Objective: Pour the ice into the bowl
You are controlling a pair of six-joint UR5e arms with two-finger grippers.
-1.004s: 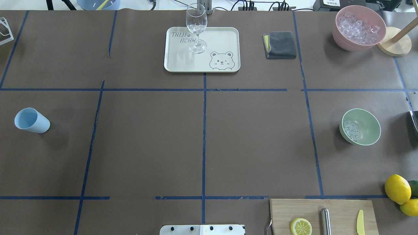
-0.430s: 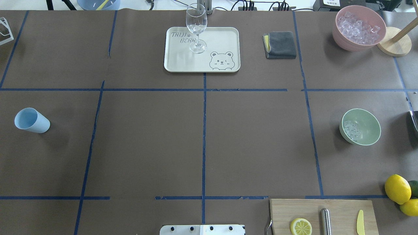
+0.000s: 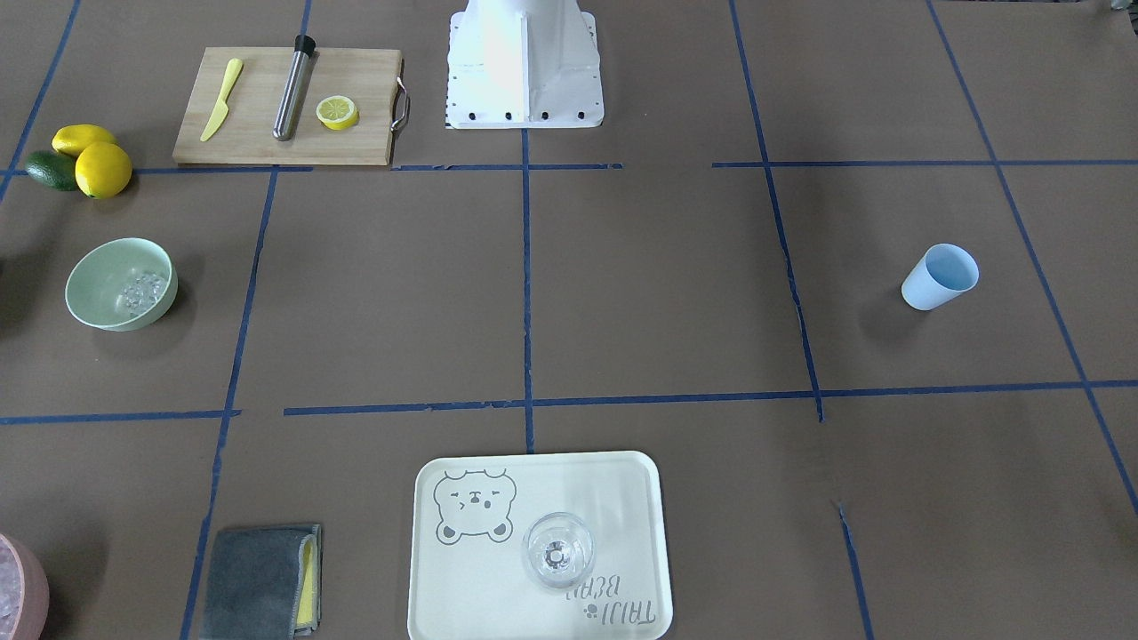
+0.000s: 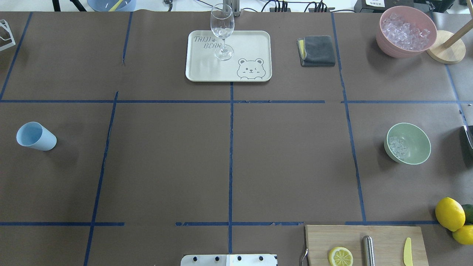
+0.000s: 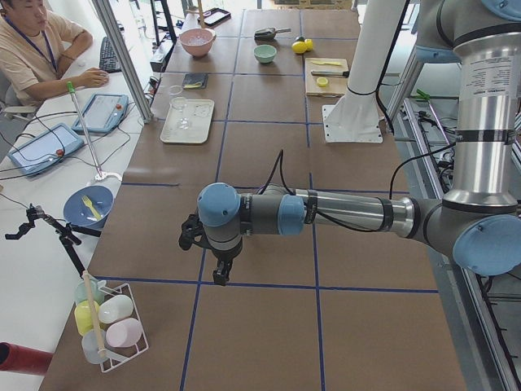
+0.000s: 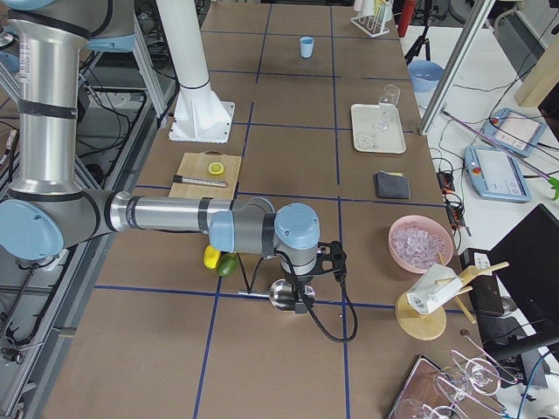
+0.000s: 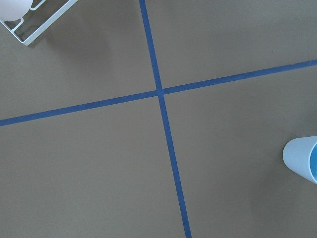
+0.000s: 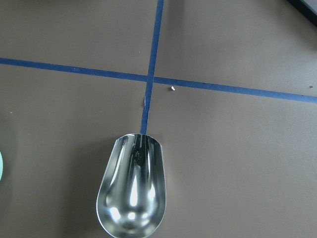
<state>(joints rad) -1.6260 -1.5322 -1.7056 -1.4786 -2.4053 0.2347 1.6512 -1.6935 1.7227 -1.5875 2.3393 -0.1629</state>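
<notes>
The mint-green bowl (image 4: 417, 147) stands at the table's right with a small heap of clear ice (image 4: 397, 146) inside; both show in the front view too, the bowl (image 3: 105, 307) and the ice (image 3: 138, 289). The light blue cup (image 4: 36, 136) stands empty at the far left, also in the left wrist view (image 7: 302, 158). My left gripper (image 5: 218, 277) hovers near the cup's end of the table. My right gripper (image 6: 303, 305) is by an empty metal scoop (image 8: 131, 191). Both grippers are open.
A pink container (image 4: 406, 31) of ice stands back right beside a wooden stand (image 4: 445, 46). A tray (image 4: 251, 40) holds a wine glass (image 4: 222, 27). There is also a grey cloth (image 4: 317, 50), a cutting board (image 4: 384, 236) with a lemon half, and lemons (image 4: 449, 213).
</notes>
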